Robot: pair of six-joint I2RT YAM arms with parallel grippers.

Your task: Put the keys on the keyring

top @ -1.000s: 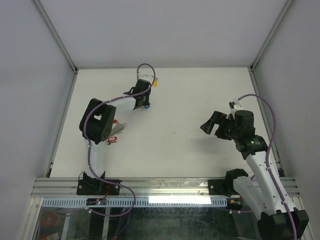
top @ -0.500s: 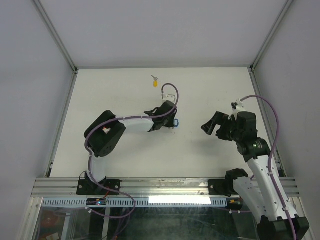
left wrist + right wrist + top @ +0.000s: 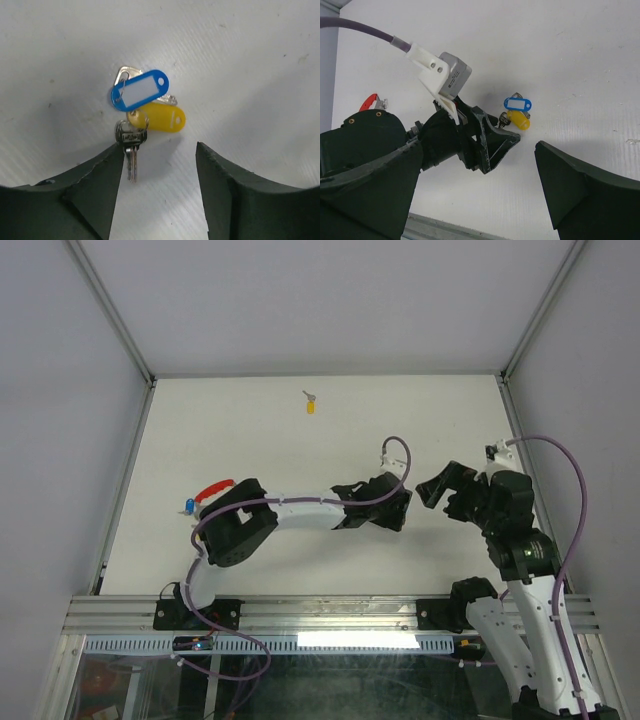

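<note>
A bunch of keys lies on the white table: a blue tag (image 3: 140, 90), a yellow tag (image 3: 159, 118) and a silver key (image 3: 131, 142). My left gripper (image 3: 159, 150) is open and empty just behind the bunch, its left finger beside the key's shaft. The right wrist view shows the same blue tag (image 3: 517, 103) in front of the left gripper (image 3: 495, 140). My right gripper (image 3: 479, 150) is open and empty, facing them. The keyring's red strip (image 3: 212, 488) lies far left, with a blue-tagged key (image 3: 188, 506) beside it. In the top view the bunch is hidden beneath the left gripper (image 3: 397, 510).
A lone yellow-tagged key (image 3: 310, 405) lies near the table's back edge. The left arm stretches across the middle of the table. A metal rail (image 3: 320, 610) runs along the near edge, and grey walls enclose the sides and back.
My left arm swept from the back left to the right middle of the table, the blue-tagged bunch moving with it. The right gripper shifted slightly right. The red strip is now uncovered.
</note>
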